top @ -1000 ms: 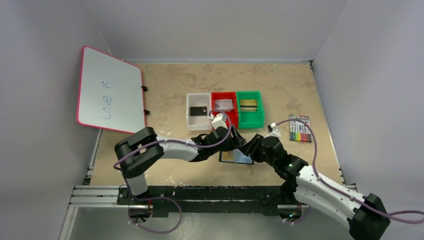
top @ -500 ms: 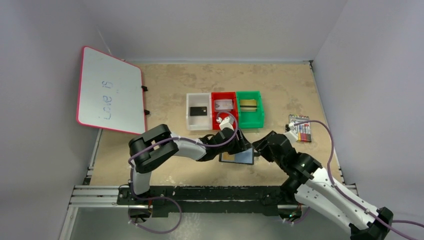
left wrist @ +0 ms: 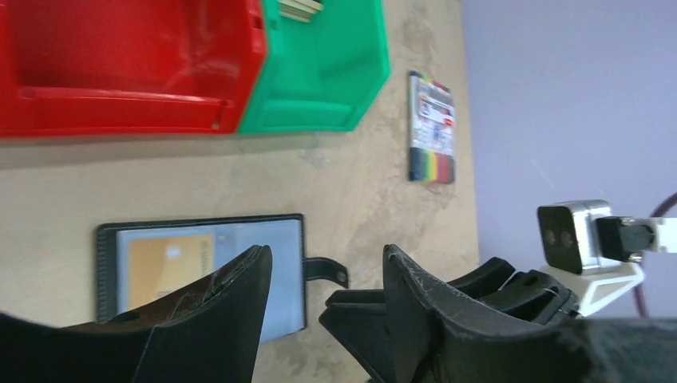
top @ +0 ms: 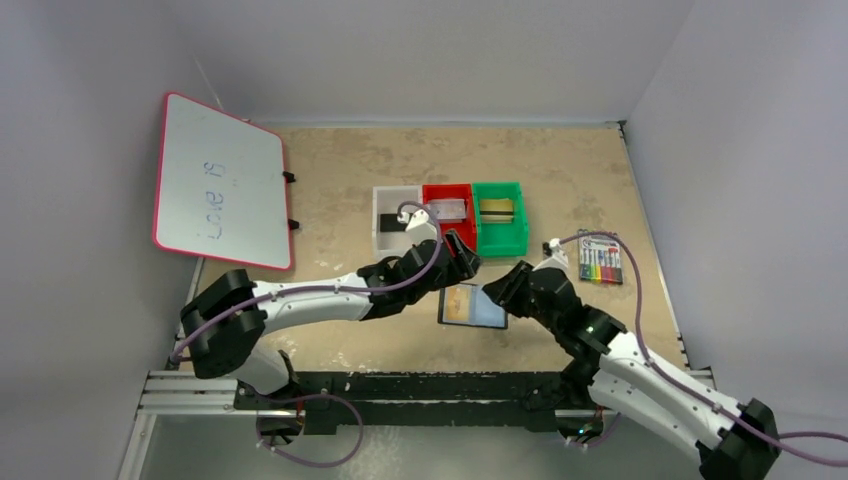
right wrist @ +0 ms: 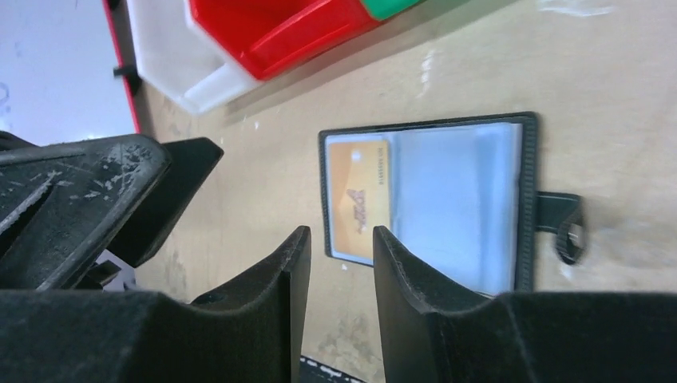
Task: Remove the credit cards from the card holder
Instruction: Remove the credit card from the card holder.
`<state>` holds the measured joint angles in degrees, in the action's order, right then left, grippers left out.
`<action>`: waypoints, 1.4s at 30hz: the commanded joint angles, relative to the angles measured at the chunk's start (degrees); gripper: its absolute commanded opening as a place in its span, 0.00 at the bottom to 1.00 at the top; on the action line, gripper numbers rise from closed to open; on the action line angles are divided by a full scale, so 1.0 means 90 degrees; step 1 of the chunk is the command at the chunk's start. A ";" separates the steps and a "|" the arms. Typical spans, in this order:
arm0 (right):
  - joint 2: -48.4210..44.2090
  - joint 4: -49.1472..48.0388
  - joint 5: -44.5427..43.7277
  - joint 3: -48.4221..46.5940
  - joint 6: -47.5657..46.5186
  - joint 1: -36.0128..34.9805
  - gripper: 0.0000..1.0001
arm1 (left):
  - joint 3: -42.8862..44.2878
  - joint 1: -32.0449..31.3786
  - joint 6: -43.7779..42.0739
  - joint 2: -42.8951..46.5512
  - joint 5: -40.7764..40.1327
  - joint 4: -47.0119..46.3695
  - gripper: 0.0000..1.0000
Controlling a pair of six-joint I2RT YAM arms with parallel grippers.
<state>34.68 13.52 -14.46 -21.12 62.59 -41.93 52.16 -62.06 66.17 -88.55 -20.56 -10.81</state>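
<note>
Top external, orange card point(top: 460, 302) in open card holder point(top: 489, 311), cards point(top: 497, 208) in bins point(top: 500, 241)

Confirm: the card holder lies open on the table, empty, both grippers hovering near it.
Not empty. The card holder lies open on the table with an orange card inside, the left gripper and right gripper hovering near it; see the right wrist view.

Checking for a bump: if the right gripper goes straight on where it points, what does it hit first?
The right gripper would probably meet the open card holder first, at its edge by the gold-tan card; depth is unclear.
</note>
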 commanded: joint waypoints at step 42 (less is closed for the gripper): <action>0.4810 -0.5840 0.3657 0.1198 0.0006 0.1167 0.28 | -0.0392 -0.0046 -0.0950 -0.0918 0.0548 0.1019 0.13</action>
<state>76.90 -36.51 16.32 -11.92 60.20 -31.11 48.69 -61.82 56.34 -96.23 -19.53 3.99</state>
